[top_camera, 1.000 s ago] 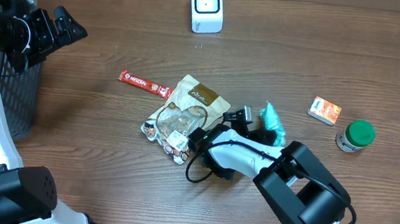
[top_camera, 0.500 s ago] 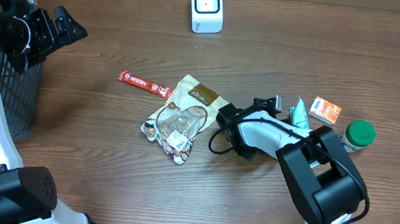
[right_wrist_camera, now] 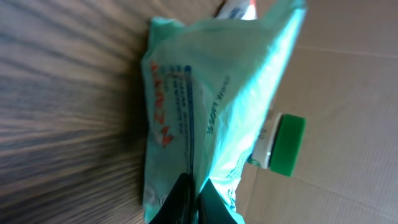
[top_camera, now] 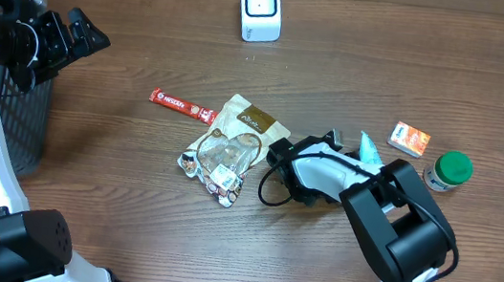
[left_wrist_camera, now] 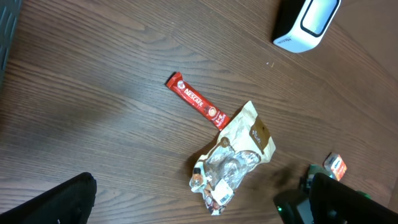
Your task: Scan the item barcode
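Our right gripper (right_wrist_camera: 190, 194) is clenched on one edge of the teal packet (right_wrist_camera: 211, 106), whose printed face is turned toward the wrist camera. Seen from above, the packet lies near the orange box (top_camera: 409, 138) and the green-lidded jar (top_camera: 448, 170), to the right of the brown pouch (top_camera: 232, 146) and the red Nescafe stick (top_camera: 182, 105). The white scanner (top_camera: 260, 8) stands well apart, toward the far side of the table (top_camera: 126, 222). Our left gripper (top_camera: 82, 35) hangs with its jaws spread wide, beside the black basket (top_camera: 28, 123).

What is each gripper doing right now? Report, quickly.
Left gripper: open, holding nothing.
Right gripper: shut on the teal packet.
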